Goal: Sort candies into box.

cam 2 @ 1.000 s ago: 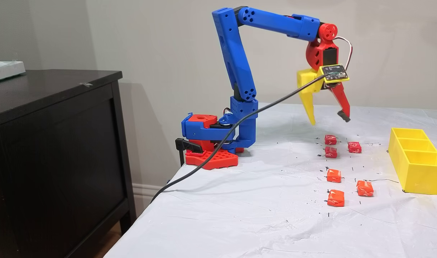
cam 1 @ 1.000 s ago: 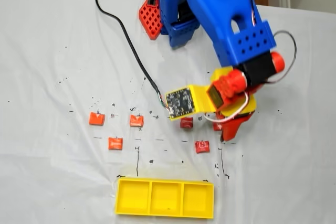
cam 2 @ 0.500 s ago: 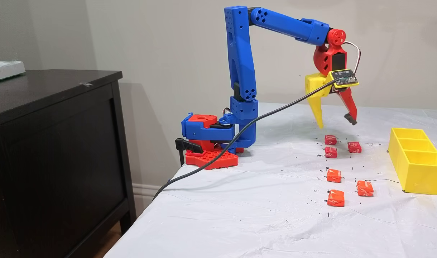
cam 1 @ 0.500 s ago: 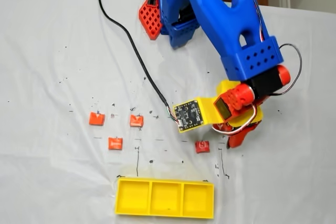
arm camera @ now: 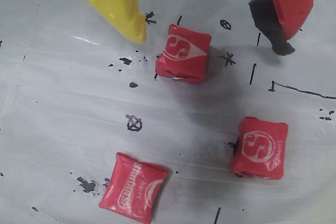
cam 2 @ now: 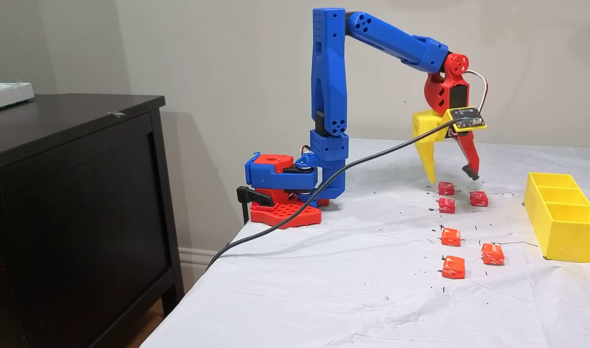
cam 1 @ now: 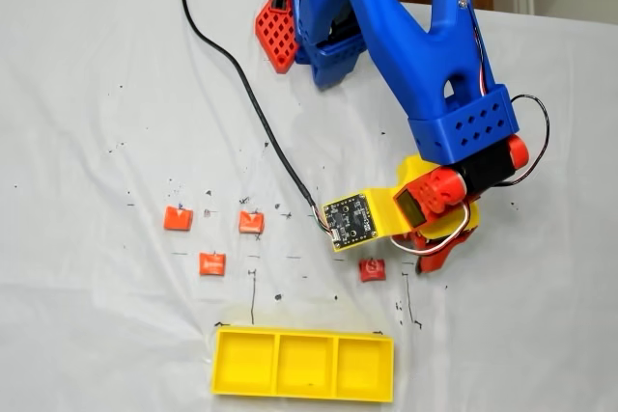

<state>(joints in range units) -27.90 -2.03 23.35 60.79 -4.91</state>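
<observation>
My gripper (arm camera: 210, 38) hangs open just above the white cloth, holding nothing. In the wrist view its yellow finger (arm camera: 113, 1) and red finger (arm camera: 291, 3) straddle one red candy (arm camera: 182, 53). Two more red candies (arm camera: 259, 148) (arm camera: 134, 187) lie nearer the bottom of that view. The side fixed view shows the gripper (cam 2: 451, 177) over the red candies (cam 2: 446, 188), with three orange candies (cam 2: 450, 237) closer to the camera. The yellow box (cam 1: 302, 337) lies at the cloth's near edge in the top fixed view, its three compartments empty.
The blue arm's base (cam 2: 280, 188) is clamped at the table's back edge. A black cable (cam 1: 237, 84) runs across the cloth to the board on the gripper. A dark cabinet (cam 2: 72, 203) stands beside the table.
The arm has reached further out and lowered the open gripper toward the red candies. The candies and box have not moved.
</observation>
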